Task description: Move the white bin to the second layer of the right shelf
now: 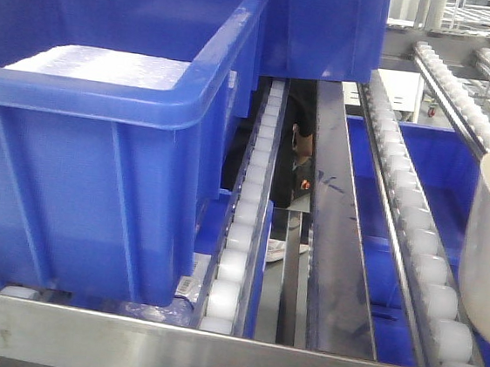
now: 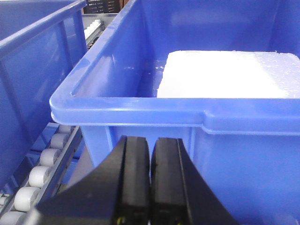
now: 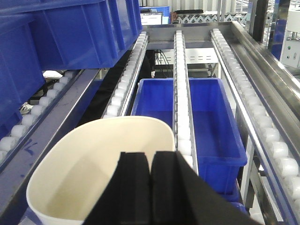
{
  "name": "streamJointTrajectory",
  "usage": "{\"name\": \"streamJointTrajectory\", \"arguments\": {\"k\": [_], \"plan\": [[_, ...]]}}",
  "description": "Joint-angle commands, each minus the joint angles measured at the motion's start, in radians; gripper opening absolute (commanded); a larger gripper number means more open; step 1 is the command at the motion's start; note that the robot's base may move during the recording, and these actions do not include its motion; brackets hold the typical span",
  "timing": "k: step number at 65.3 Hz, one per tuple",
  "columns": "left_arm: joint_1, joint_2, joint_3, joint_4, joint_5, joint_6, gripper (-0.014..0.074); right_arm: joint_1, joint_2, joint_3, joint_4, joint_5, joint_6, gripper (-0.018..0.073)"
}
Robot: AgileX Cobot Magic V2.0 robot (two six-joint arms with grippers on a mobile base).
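Bin first: glossy cream-white plastic tub [image 3: 98,164] sits directly under my right hand [image 3: 151,187], fingers pressed together over its near rim; I cannot tell whether they pinch the wall. It hangs over the stainless roller-lane shelf level [image 1: 340,237]. Left hand [image 2: 150,178] closed on nothing, just before a large blue ribbed crate [image 2: 187,131] holding a white foam slab [image 2: 225,75].

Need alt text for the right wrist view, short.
The right gripper, its black fingers pressed together, sits over the near rim of the empty white bin, which is above a lane of white rollers on the steel shelf. A blue crate sits on the level below, and more blue crates stand on the rollers at upper left.
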Motion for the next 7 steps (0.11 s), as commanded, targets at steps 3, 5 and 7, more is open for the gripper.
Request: {"name": "streamJointTrajectory", "arguments": {"k": [3, 5, 7], "plan": [[-0.004, -0.016, 0.037, 0.0, -0.086, -0.003, 0.0085, -0.003, -0.02, -0.017, -0.011, -0.083, -0.001, 0.0052], [-0.004, -0.016, 0.037, 0.0, -0.086, -0.003, 0.0085, -0.003, -0.02, -0.017, -0.011, -0.083, -0.001, 0.0052], [-0.004, -0.016, 0.037, 0.0, -0.086, -0.003, 0.0085, -0.003, -0.02, -0.017, -0.011, -0.083, -0.001, 0.0052]]}}
